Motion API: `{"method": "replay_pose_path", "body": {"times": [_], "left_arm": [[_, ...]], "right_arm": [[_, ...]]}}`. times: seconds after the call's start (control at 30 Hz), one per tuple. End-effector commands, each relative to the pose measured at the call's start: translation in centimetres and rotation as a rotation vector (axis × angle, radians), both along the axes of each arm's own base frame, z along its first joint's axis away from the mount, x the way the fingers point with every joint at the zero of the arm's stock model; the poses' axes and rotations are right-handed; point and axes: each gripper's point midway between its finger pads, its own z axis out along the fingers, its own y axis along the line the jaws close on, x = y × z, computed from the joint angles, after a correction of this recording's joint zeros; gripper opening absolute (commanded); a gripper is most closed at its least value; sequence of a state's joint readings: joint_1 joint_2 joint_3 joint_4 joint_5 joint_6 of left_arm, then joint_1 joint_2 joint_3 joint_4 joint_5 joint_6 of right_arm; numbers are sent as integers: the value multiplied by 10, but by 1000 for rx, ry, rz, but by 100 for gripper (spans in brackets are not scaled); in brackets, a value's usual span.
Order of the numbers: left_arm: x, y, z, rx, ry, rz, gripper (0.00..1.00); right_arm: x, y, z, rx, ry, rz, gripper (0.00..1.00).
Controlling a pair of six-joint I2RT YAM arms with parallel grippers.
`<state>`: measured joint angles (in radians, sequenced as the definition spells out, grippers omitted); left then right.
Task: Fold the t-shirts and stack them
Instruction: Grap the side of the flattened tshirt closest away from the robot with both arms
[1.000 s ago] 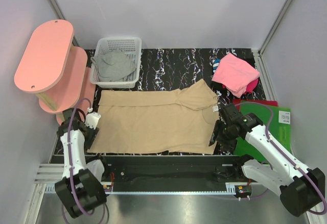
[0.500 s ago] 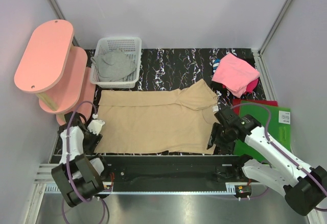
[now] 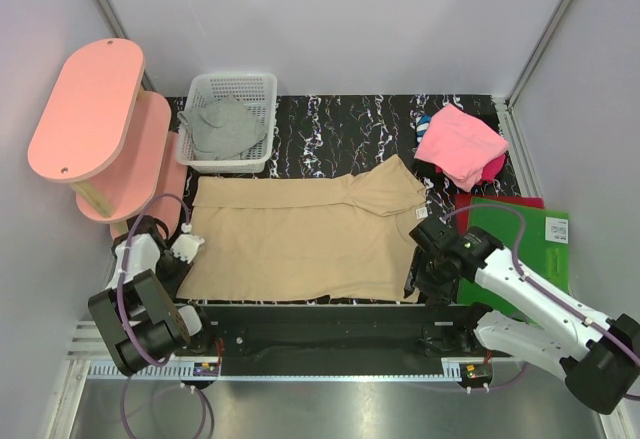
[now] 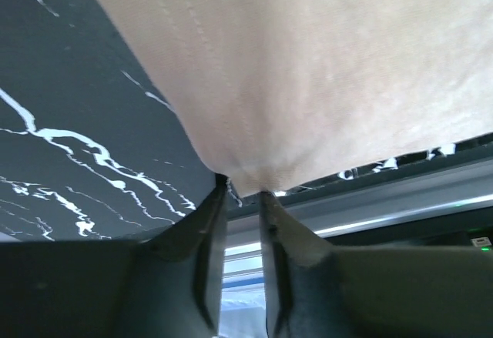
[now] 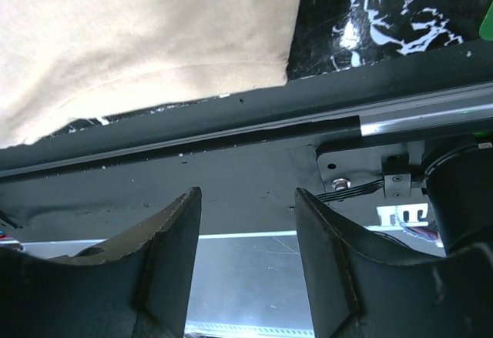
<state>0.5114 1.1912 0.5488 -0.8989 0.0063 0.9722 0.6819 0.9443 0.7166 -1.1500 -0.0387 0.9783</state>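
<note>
The tan t-shirt (image 3: 300, 239) lies spread flat across the black marbled table, with its white neck label (image 3: 421, 213) at the right. My left gripper (image 3: 178, 271) is at its near left corner; in the left wrist view the gripper (image 4: 243, 192) is closing on the tip of that tan cloth (image 4: 323, 68). My right gripper (image 3: 416, 284) is open at the near right corner; in the right wrist view the gripper (image 5: 246, 199) is empty, with the tan hem (image 5: 139, 38) just beyond the fingertips. The grey t-shirt (image 3: 222, 127) lies in the basket. The pink t-shirt (image 3: 460, 144) lies folded at the back right.
A white mesh basket (image 3: 228, 83) stands at the back left. A pink two-level shelf (image 3: 88, 109) stands at the far left. A green sheet (image 3: 535, 244) lies on the right over a red one (image 3: 500, 202). A black rail (image 3: 320, 324) runs along the near edge.
My left gripper has come down at the near left corner and is closing on the shirt corner. My right gripper has slid nearer to the shirt's near right corner.
</note>
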Motion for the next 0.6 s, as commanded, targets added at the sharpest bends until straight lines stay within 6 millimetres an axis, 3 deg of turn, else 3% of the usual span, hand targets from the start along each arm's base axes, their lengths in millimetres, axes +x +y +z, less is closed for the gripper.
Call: {"method": "replay_pose_path", "body": {"times": [0.0, 0.23, 0.37, 0.57], "left_arm": [[11, 0, -3, -25, -30, -5, 21], [22, 10, 0, -11, -44, 2, 0], [31, 16, 4, -13, -47, 19, 0], [34, 21, 7, 1, -57, 16, 0]], "right_arm": [[1, -4, 2, -41, -38, -65, 59], [9, 20, -27, -94, -30, -55, 62], [16, 21, -43, -190, -28, -55, 66], [36, 6, -44, -291, -117, -143, 69]]}}
